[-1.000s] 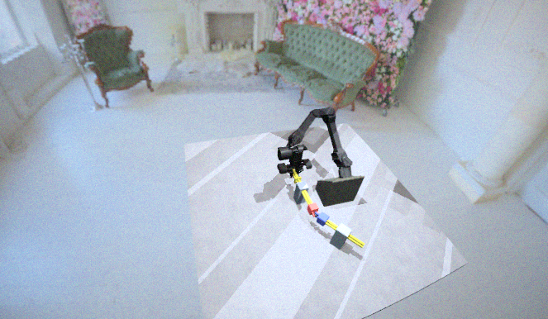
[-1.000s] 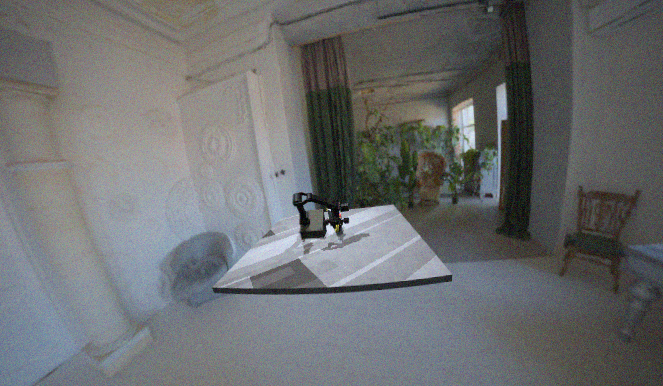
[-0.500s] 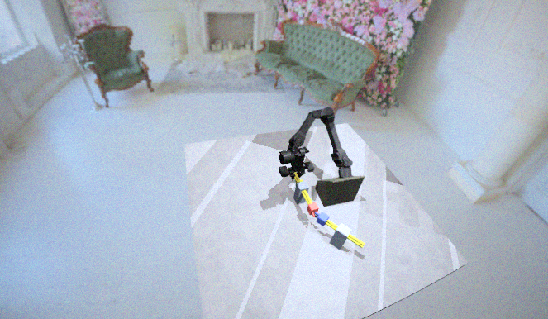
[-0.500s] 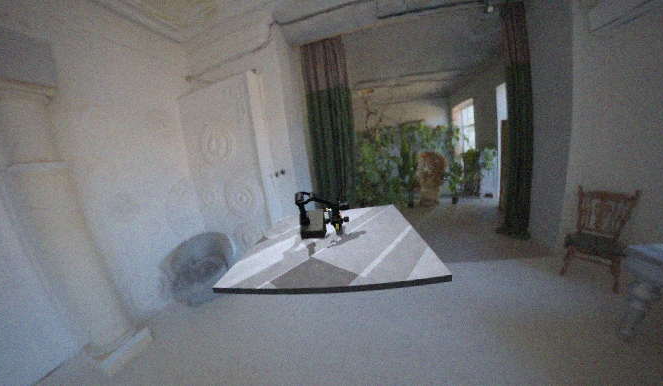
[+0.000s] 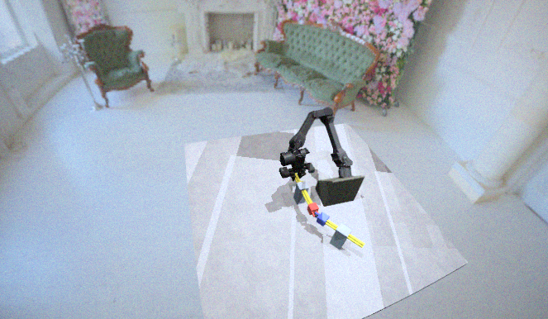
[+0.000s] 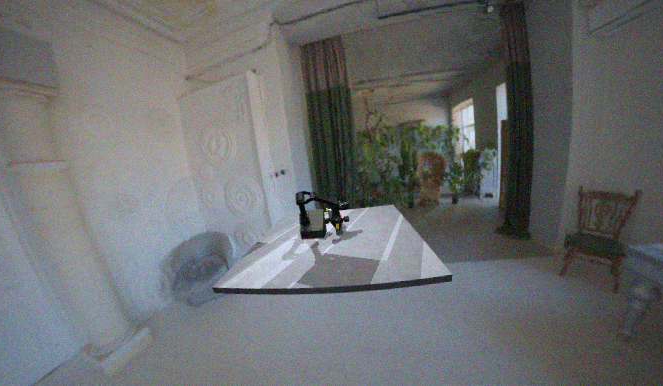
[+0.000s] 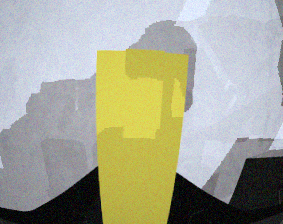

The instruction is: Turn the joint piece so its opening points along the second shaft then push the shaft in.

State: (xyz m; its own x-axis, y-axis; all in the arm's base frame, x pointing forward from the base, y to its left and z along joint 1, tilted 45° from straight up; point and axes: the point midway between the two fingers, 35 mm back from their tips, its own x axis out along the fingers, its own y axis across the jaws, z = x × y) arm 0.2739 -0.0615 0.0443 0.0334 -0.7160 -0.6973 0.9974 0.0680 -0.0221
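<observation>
Where gripped, yellow shaft (image 5: pixel 306 195) (image 7: pixel 137 140).

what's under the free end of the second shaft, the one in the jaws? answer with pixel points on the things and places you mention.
Below the yellow shaft (image 5: pixel 306 196) (image 7: pixel 137 110), shadowed table top (image 7: pixel 67 120) shows. The strip directly beneath is covered by the shaft itself.

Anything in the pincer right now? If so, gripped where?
Yes: the second yellow shaft, held in the pincer near its end away from the red piece.
</observation>
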